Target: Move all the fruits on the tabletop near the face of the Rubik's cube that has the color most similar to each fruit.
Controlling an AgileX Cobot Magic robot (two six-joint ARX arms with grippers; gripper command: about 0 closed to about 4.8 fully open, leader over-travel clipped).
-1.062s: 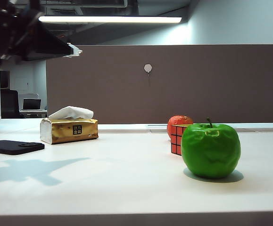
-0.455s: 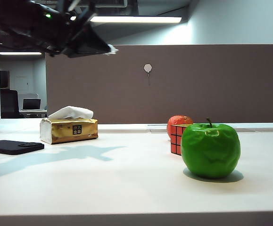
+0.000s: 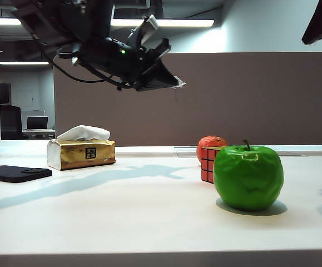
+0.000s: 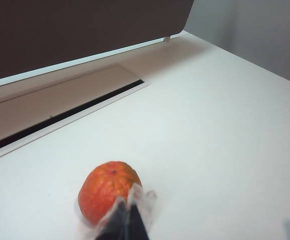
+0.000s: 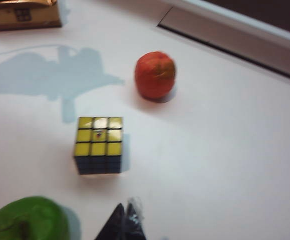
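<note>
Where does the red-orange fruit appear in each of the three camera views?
Exterior view: red-orange fruit, right of centre, behind the Rubik's cube.
Left wrist view: low in the picture, just beyond the left gripper.
Right wrist view: upper middle, beyond the cube.
Shared landmark: the dark slot in the tabletop behind the fruit.

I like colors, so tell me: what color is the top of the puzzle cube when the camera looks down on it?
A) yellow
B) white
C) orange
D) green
A: in the right wrist view the Rubik's cube shows a top face of all yellow squares, between the green apple and the red-orange fruit.
</note>
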